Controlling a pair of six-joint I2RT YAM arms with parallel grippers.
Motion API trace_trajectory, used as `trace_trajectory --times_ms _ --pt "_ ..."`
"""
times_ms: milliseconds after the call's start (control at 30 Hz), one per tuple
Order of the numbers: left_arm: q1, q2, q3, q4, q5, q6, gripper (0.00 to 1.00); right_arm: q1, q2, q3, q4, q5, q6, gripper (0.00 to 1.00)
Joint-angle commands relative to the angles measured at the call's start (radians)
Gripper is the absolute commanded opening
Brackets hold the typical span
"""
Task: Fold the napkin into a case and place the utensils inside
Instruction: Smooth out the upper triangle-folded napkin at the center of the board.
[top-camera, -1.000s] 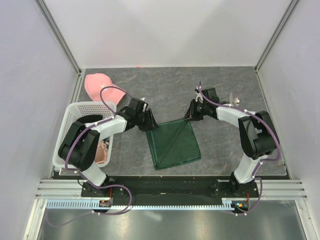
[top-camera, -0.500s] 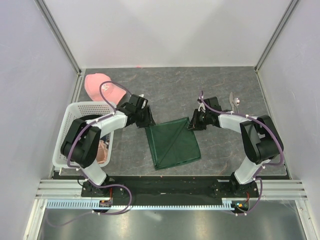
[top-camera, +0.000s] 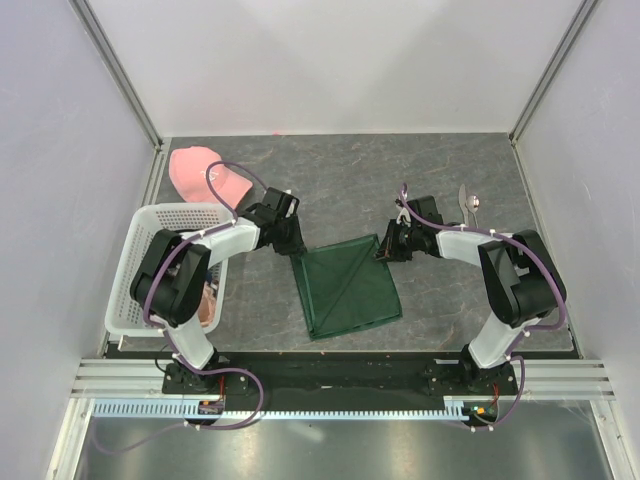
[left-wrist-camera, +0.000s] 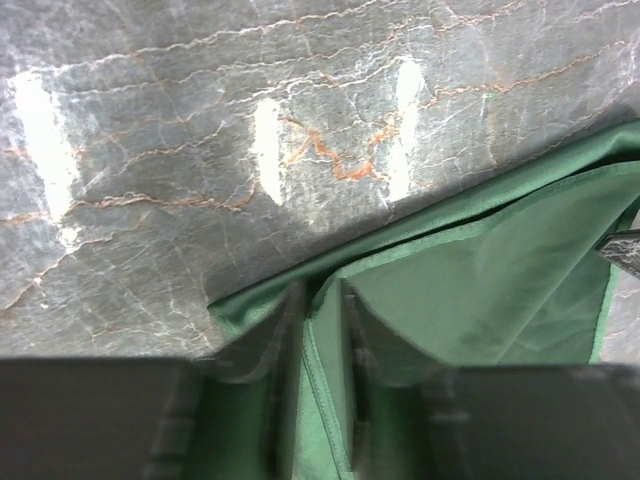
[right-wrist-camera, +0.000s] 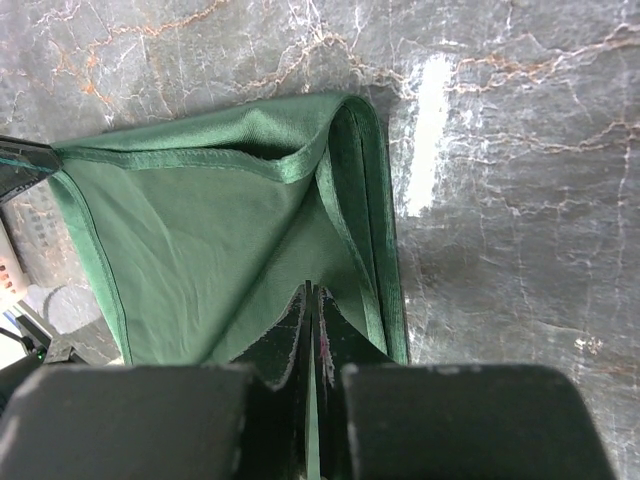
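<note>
Left jaws: clamped on napkin, 11 o'clock corner.
Right jaws: shut near its 1 o'clock corner, no cloth seen in them.
Why: left hold likely keeps the fold straight.

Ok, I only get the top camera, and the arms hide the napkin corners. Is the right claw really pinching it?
Observer: It doesn't look like it. The right wrist view shows the right gripper shut over the napkin, with no cloth seen between its fingers.
Operator: And the left one?
Observer: The left wrist view shows a cloth edge running between the fingers of the left gripper, with a gap beside it. I can't tell if it grips.
</note>
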Motion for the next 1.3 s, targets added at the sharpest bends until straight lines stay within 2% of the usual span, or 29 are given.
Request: trace_trajectory --times_ms 0,200,467,767,1100,1267 --pt "0.003 -0.043 0.013 -0.005 -0.033 0.033 0.12 -0.002 0.013 -0.009 0.037 0.011 0.008 0.04" --pt "0.003 -0.088 -0.016 -0.02 -0.036 0.025 0.02 -0.002 0.023 -0.013 0.043 0.021 0.014 0.04" --pt "0.003 -0.05 -0.039 -0.016 -0.02 0.018 0.02 -0.002 -0.016 0.017 0.038 -0.003 0.028 0.04" --pt "0.005 -0.039 -0.044 -0.004 -0.025 0.015 0.02 0.0 -0.04 0.134 -0.013 -0.014 0.041 0.03" --pt "0.005 -0.017 -0.038 0.004 -0.026 0.019 0.02 -0.005 0.158 0.212 0.03 0.011 0.005 0.02" --pt "0.011 -0.005 -0.035 0.006 -0.036 0.024 0.02 0.001 0.15 0.224 0.014 0.027 -0.028 0.02"
